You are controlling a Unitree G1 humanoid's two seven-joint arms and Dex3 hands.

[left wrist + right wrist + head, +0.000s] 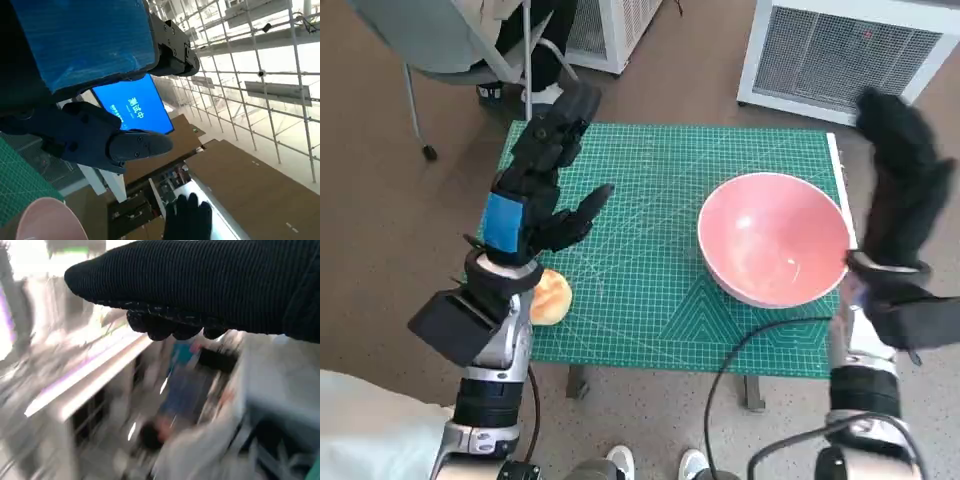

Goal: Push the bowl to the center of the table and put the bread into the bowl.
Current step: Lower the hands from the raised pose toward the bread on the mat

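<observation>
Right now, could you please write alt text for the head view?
A pink bowl sits right of center on a green mat, the gloved right robot hand beside it. The left robot hand hovers open above bread.

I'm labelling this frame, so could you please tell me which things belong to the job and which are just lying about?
For the job:
- pink bowl, on the mat's right side
- bread, at the mat's near left edge
- left hand, raised, holding nothing
- right hand, raised beside the bowl

Just about:
- green cutting mat
- black cable
- white grilled units
- chair
</observation>
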